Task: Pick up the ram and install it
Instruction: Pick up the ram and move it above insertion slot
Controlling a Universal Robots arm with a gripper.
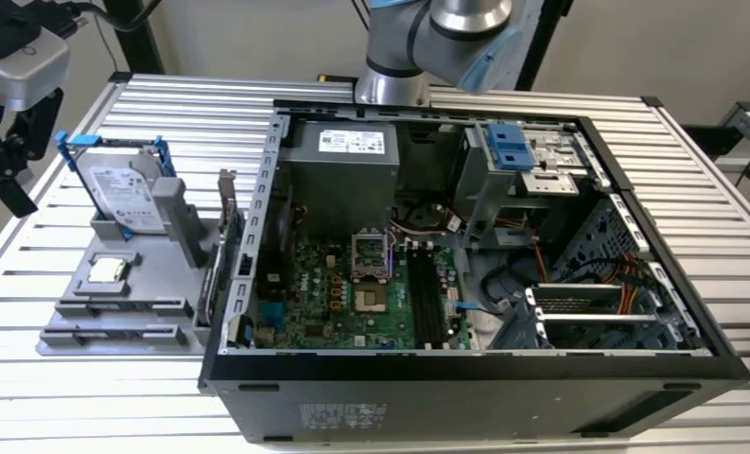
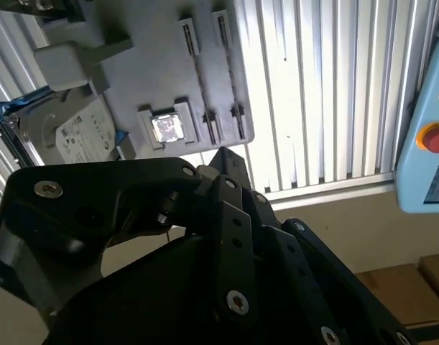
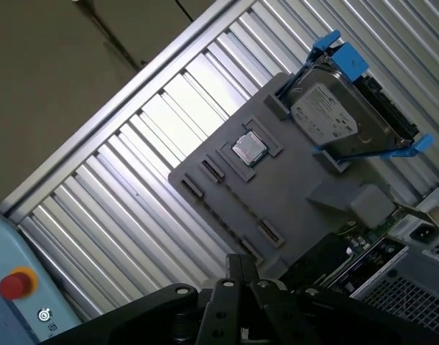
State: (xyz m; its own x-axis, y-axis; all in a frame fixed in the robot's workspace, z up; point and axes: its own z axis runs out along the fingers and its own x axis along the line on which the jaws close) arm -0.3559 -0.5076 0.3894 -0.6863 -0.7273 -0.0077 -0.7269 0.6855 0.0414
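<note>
The ram (image 1: 110, 332) shows as a thin dark strip lying edge-on in the front slot of the grey holder (image 1: 160, 274), left of the open computer case (image 1: 476, 364). My gripper (image 1: 3, 161) hangs high at the exterior view's far left, above the front part of the holder and well apart from the ram. Its black linkage fills the near part of both wrist views (image 2: 219, 215) (image 3: 237, 302), which look down on the holder (image 2: 154, 79) (image 3: 291, 208). The motherboard's long black slots (image 1: 426, 298) lie inside the case, right of the processor socket.
On the holder stand a hard drive in a blue frame (image 1: 122, 194) (image 3: 334, 118) and a square silver chip (image 1: 103, 272) (image 3: 248, 149) (image 2: 167, 128). The case walls, power supply (image 1: 343, 180) and drive cage (image 1: 526, 165) crowd the motherboard. A blue pendant with a red button (image 2: 433, 136) sits off the ribbed table (image 1: 72, 397).
</note>
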